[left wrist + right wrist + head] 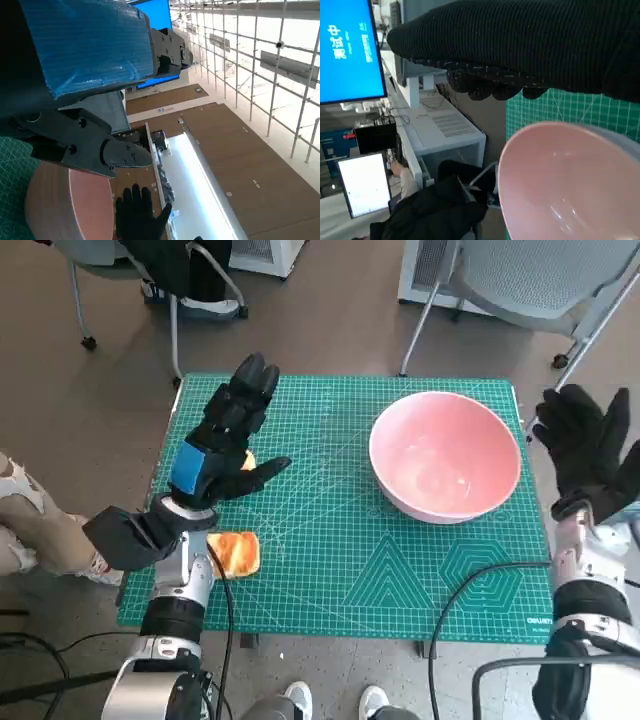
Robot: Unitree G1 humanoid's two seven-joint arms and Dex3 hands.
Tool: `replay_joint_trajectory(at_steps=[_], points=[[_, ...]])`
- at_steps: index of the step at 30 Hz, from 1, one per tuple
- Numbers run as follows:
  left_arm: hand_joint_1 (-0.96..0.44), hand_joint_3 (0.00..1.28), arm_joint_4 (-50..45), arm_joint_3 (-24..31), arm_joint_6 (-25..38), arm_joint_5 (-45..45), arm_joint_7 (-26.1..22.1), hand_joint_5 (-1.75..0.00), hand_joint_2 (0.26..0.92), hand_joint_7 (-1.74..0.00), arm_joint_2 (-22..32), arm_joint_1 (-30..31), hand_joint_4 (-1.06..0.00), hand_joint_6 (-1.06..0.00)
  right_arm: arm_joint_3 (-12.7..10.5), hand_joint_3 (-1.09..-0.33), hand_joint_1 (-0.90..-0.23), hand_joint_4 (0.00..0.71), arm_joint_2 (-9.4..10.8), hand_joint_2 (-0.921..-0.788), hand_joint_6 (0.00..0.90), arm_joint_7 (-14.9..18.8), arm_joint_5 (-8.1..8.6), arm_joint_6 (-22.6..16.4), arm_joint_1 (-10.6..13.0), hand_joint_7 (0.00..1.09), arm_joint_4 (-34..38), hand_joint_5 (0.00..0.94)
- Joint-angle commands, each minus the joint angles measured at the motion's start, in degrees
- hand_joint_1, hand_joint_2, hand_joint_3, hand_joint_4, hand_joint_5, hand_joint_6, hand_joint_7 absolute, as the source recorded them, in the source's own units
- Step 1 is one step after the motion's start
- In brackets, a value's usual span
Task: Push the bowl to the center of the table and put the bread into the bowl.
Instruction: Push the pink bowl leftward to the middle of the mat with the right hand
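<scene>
One pink bowl (446, 456) sits on the green cutting mat (400, 580) toward the tabletop's far right corner, well off center, not yet pushed. One piece of bread (234, 552), toasted orange-brown, lies near the left edge toward the near side, partly hidden under the left forearm; an orange bit just past the left hand may be the same piece or more bread, cannot tell. Left hand (228, 435) hovers above the mat's left part, fingers spread and extended, holding nothing. Right hand (590, 445) is raised just off the right edge beside the bowl, fingers apart, empty, not touching the bowl as far as the head view shows. Bowl looks like smooth, stiff plastic or ceramic, probably light to moderate and likely to slide easily on the mat; best pushed with fingers flat against its outer wall on the right side, low, to avoid tipping. Bread is soft, light, crushable; it should be taken by opposite edges with a gentle pinch. Count: one bowl, one clearly seen bread, two hands.
</scene>
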Motion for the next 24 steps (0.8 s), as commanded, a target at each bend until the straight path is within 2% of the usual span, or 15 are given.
replay_joint_trajectory(at_steps=[1, 19, 24], points=[[-0.27, 0.19, -0.6, -0.2, 0.1, 0.4, 0.3, 0.00, 0.921, 0.00, 0.5, 0.7, -0.07, -0.19, -0.2, -0.846, -0.643, 0.151, 1.2, -0.921, 0.223, -0.5, -0.17, 1.2, 1.9, 0.09, 0.7, 0.003], [-0.29, 0.19, -0.2, -0.5, 0.0, 0.4, 0.3, 0.00, 0.921, 0.00, 0.6, 0.5, -0.07, -0.19, -0.2, -0.822, -0.648, 0.166, 4.0, -0.921, 0.246, 0.0, -0.07, 1.2, 1.6, 0.08, 0.5, 0.007], [-0.29, 0.19, 0.1, -0.4, -0.1, 0.3, 0.2, 0.00, 0.921, 0.00, 0.7, 0.4, -0.07, -0.19, 0.4, -0.829, -0.649, 0.172, 4.9, -0.921, 0.250, 0.4, -0.50, 0.8, 1.4, 0.08, 0.3, 0.007]])
